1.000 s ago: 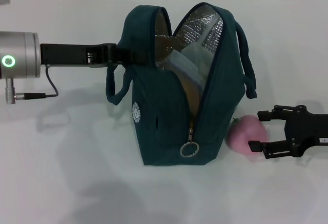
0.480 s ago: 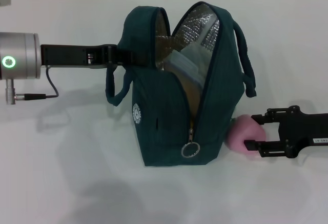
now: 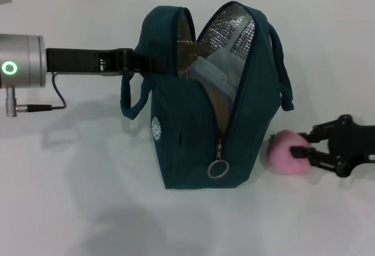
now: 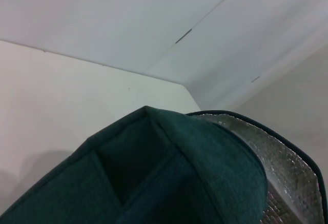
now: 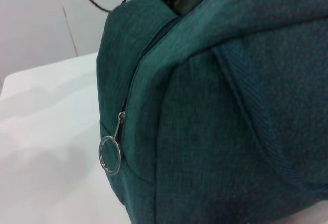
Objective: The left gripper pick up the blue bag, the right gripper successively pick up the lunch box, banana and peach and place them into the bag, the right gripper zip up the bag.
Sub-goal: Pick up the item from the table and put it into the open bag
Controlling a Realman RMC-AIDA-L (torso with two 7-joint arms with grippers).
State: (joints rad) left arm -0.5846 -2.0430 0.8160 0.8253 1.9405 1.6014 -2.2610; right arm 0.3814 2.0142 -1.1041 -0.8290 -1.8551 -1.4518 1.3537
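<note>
Pink round peach point(image 3: 286, 152) sits on the white tabletop point(image 3: 88, 197), just beside the base of the big dark teal fabric lunch bag point(image 3: 193, 127), on my right side. My right gripper point(image 3: 304, 150) is closing its black fingers point(image 3: 300, 149) onto the peach from the side, one above and one below, so I judge this is the grab before lifting it over to the bag mouth.

Bag stands upright, mouth gaping wide, silver foil lining point(image 3: 234, 27) showing. I keep it that way with my left gripper point(image 3: 140, 62), which reaches in from the left and pinches the top edge of the near wall by the handle, so the opening stays spread for drops from above. Inside: the clear plastic lunch box with a blue-rimmed lid point(image 3: 211, 71) leans tilted, and a yellow-orange sliver lower in the gap is probably the banana point(image 3: 219, 102), mostly hidden. Zipper is undone, its metal ring pull point(image 3: 217, 169) hanging low at the front end. Peach is the last item out; zipping not yet done.
</note>
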